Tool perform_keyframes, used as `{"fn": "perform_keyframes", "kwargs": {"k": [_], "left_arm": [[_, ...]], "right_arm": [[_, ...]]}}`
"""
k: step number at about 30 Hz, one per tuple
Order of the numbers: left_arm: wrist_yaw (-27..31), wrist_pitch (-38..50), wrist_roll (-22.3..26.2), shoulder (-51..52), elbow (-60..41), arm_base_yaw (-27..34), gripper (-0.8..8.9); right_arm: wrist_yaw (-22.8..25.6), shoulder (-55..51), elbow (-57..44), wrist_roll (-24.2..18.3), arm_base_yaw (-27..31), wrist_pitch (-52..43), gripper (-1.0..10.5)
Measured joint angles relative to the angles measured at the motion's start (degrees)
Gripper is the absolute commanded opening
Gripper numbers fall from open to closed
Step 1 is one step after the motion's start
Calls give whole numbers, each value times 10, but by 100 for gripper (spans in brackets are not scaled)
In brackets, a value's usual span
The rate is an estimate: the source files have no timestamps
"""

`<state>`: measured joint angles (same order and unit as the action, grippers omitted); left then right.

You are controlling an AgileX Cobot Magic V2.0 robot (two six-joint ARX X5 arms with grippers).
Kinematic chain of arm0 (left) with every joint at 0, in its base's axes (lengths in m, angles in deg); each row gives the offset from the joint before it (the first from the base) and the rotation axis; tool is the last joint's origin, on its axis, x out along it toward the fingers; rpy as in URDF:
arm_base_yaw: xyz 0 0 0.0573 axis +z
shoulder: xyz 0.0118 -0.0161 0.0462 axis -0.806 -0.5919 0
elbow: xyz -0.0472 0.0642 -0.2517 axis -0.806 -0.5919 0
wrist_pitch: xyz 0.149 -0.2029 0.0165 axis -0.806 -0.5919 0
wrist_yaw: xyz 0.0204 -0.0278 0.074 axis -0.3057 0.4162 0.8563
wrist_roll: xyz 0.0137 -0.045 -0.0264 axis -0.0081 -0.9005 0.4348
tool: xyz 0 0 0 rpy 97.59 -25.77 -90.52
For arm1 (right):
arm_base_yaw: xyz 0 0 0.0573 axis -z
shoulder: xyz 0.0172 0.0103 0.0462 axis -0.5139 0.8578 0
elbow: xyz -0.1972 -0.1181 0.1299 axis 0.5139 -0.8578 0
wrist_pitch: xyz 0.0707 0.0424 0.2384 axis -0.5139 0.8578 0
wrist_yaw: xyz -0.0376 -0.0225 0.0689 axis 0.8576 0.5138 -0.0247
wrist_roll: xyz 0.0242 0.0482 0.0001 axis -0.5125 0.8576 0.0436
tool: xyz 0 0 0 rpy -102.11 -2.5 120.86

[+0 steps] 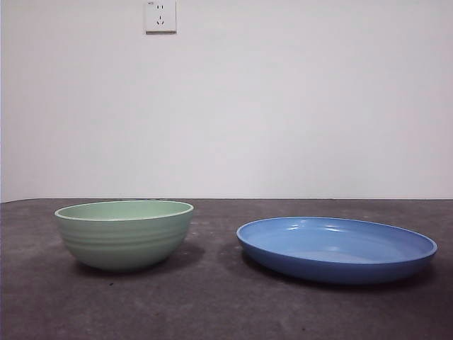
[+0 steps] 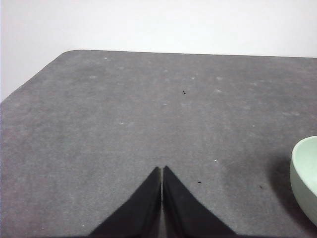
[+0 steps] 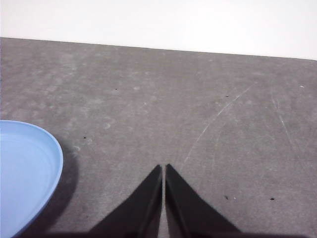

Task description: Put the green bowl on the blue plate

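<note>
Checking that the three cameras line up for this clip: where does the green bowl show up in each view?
Front view: the green bowl stands on the dark table, apart from the blue plate.
Left wrist view: only a slice of the bowl shows at the frame's edge, beside the shut left gripper.
Right wrist view: not in it; only the plate shows.
Shared landmark: the dark grey tabletop meeting the white wall.
</note>
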<state>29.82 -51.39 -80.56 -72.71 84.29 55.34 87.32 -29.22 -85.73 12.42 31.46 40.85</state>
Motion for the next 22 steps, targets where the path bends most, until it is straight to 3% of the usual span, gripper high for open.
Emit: {"fn": "perform_keyframes", "kwargs": {"k": [11,16,22], "left_arm": [[0,0,-23,0,0,0,7],[-12,-3,-51,-2,1,-11,9],[-17,-32,-141,-27,56,-27,9]], "right_arm": [[-8,0,0,15,0,0,5],[-32,0,0,76,0,0,5],[-73,0,28,190,0,9,5]]}}
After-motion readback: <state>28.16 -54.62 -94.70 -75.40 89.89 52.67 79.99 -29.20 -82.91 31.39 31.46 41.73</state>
